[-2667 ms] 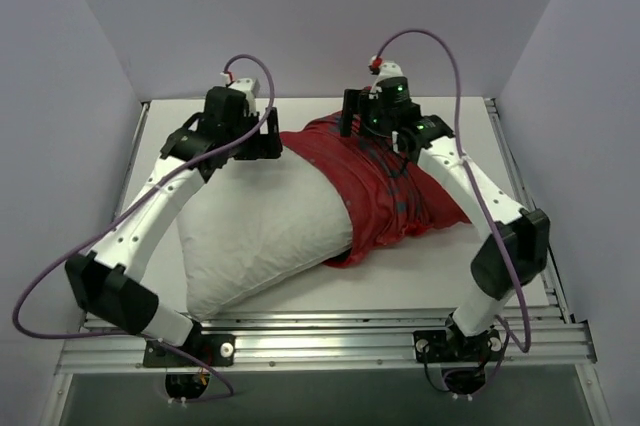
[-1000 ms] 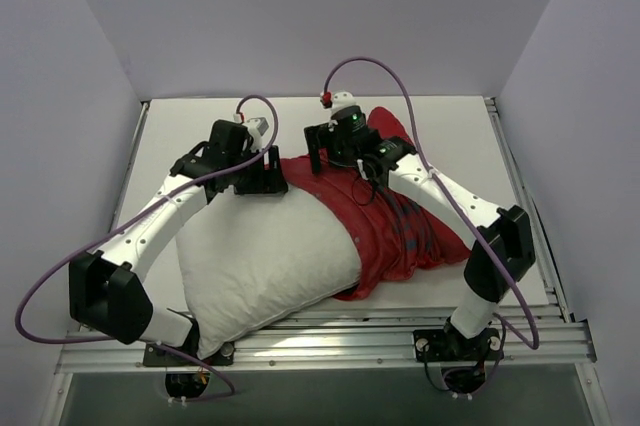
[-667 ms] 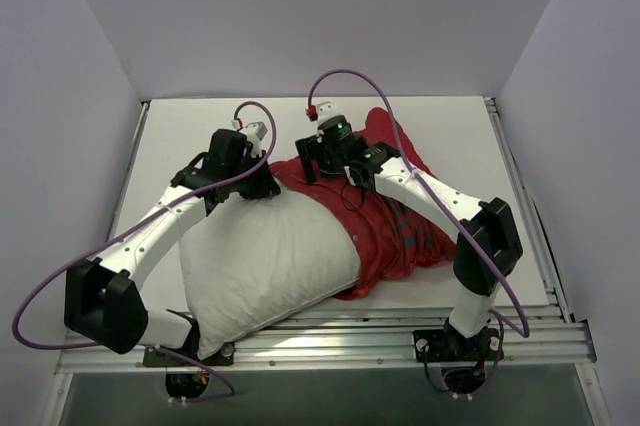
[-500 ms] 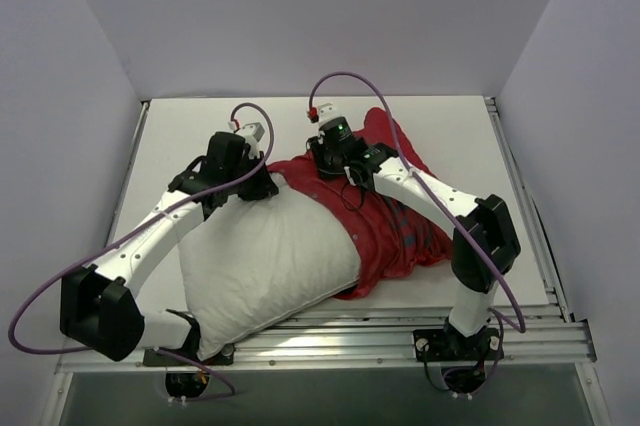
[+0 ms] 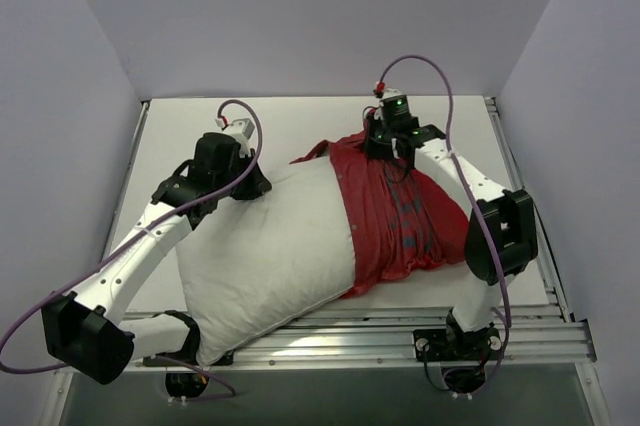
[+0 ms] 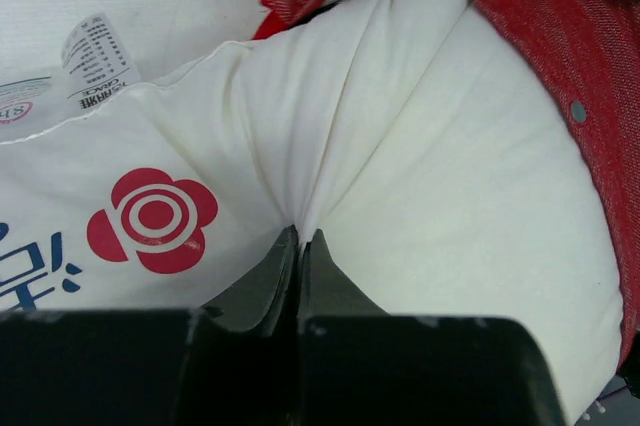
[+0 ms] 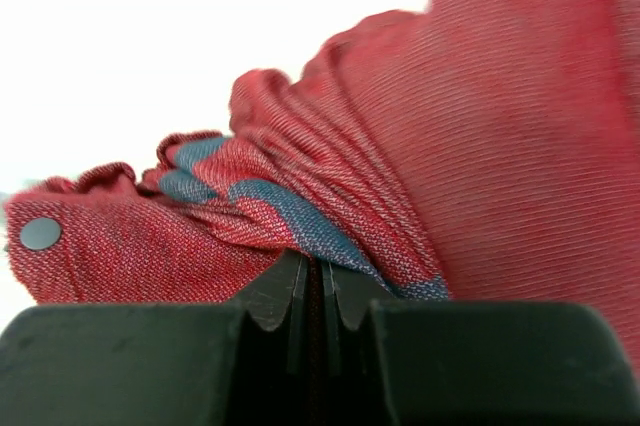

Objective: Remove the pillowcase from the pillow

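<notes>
Along the far edge of the pillow (image 5: 270, 246), left gripper (image 6: 300, 248) pinches it; right gripper (image 7: 315, 281) apparently clamps the bunched pillowcase (image 5: 395, 211).

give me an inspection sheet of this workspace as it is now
surface: white table, with a metal rail along the near edge
job's things: pillow bare on its left part; pillowcase bunched over its right end, not yet off
clutter: nothing seen
grippers: left gripper shut, pinching pillow fabric at the far edge; right gripper shut on a fold of the pillowcase
cables: purple cables loop up from each wrist
surroundings: plain lilac walls on three sides
</notes>
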You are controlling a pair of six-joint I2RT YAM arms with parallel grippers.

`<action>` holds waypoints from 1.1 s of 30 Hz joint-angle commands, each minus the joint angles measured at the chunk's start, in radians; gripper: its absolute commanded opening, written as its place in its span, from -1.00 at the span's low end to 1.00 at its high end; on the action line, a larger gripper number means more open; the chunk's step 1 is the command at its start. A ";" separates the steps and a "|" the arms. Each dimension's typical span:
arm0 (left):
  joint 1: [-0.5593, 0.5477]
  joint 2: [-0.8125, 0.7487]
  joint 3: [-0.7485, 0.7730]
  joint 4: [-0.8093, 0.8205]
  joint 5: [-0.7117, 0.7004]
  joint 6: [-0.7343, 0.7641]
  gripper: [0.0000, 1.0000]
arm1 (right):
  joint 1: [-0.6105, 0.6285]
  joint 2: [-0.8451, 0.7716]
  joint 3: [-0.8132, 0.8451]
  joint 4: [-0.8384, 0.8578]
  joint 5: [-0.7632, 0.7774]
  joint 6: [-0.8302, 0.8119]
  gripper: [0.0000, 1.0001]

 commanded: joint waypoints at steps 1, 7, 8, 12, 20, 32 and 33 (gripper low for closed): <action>0.075 -0.073 0.056 -0.262 -0.173 0.082 -0.95 | -0.236 -0.088 -0.026 -0.151 0.211 0.027 -1.00; 0.133 -0.076 0.114 -0.324 -0.217 0.112 -0.95 | -0.401 -0.226 -0.053 -0.099 0.220 0.105 -1.00; 0.144 -0.079 0.117 -0.332 -0.216 0.114 -0.95 | -0.463 -0.238 -0.062 -0.093 0.220 0.120 -1.00; 0.187 -0.050 0.175 -0.334 -0.202 0.152 -0.95 | -0.490 -0.240 -0.012 -0.102 0.203 0.104 -1.00; 0.185 0.147 0.361 -0.165 -0.101 0.151 -0.95 | -0.233 -0.215 0.082 -0.087 0.062 0.087 -0.79; 0.080 0.037 0.287 -0.019 -0.120 0.189 0.85 | 0.071 -0.489 -0.173 -0.099 0.226 0.107 0.15; -0.003 -0.028 0.260 -0.019 -0.149 0.201 0.93 | 0.090 -0.514 -0.209 -0.093 0.247 0.119 0.18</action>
